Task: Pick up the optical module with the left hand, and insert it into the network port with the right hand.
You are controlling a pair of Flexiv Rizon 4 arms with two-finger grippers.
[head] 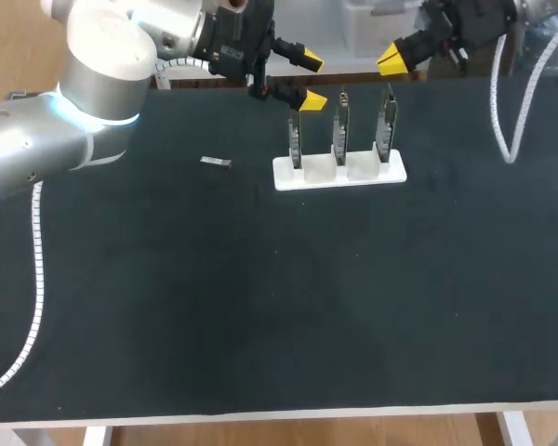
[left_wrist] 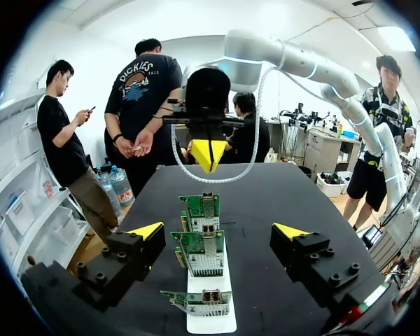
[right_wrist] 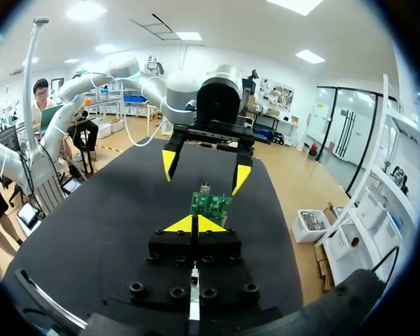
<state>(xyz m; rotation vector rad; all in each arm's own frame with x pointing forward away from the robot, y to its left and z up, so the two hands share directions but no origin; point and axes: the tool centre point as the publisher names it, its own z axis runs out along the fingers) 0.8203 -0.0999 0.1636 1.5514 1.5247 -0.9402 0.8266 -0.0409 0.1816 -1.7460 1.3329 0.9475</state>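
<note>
On your black worktop [head: 260, 307] the optical module [head: 217, 163] is lying near the white card stand [head: 340, 175]; left end effector [head: 309, 81] is hovering released, right end effector [head: 393, 59] clenched empty.

Silver arms [head: 28, 153], black yellow-tipped pincers [head: 312, 82], white spiral cables [head: 39, 243]

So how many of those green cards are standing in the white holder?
3, upright in a row in the white holder: the left card, the middle card and the right card. None seems hidden.

Bright overhead light, soft faint shadows, glare on left arm [head: 102, 46]
</note>
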